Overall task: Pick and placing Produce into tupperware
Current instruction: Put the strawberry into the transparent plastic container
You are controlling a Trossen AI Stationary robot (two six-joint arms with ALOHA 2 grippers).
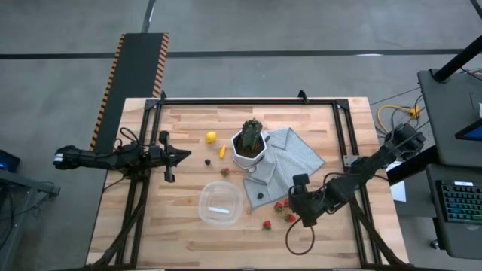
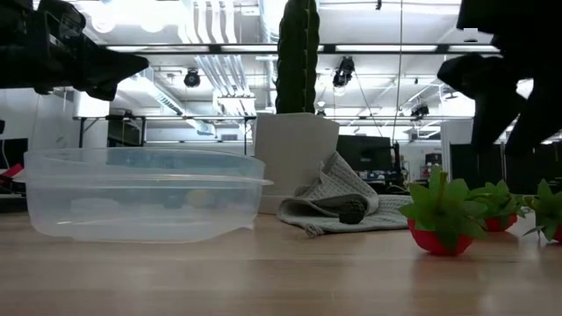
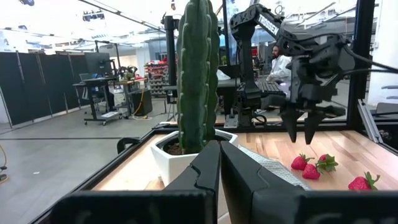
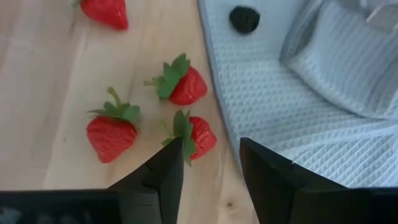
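Observation:
The clear tupperware (image 1: 220, 203) stands on the table near the front, and also shows in the low view (image 2: 140, 193). Three red strawberries (image 4: 112, 134) (image 4: 183, 84) (image 4: 196, 135) lie on the wood beside a grey cloth (image 4: 298, 99). My right gripper (image 4: 210, 155) hovers open above them (image 1: 295, 205), fingers pointing down and touching nothing. Another strawberry (image 1: 266, 224) lies nearer the front. A lemon (image 1: 212, 137), an orange piece (image 1: 222, 151), a dark berry (image 1: 208, 160) and a strawberry (image 1: 224, 172) lie left of the cactus. A second dark berry (image 4: 244, 18) lies on the cloth. My left gripper (image 1: 184, 156) waits shut at the table's left.
A green cactus in a white faceted pot (image 1: 251, 143) stands at the table's middle, on the cloth's far corner. The crumpled grey cloth (image 1: 290, 162) spreads to its right. A black metal frame (image 1: 248, 102) runs around the table's edges.

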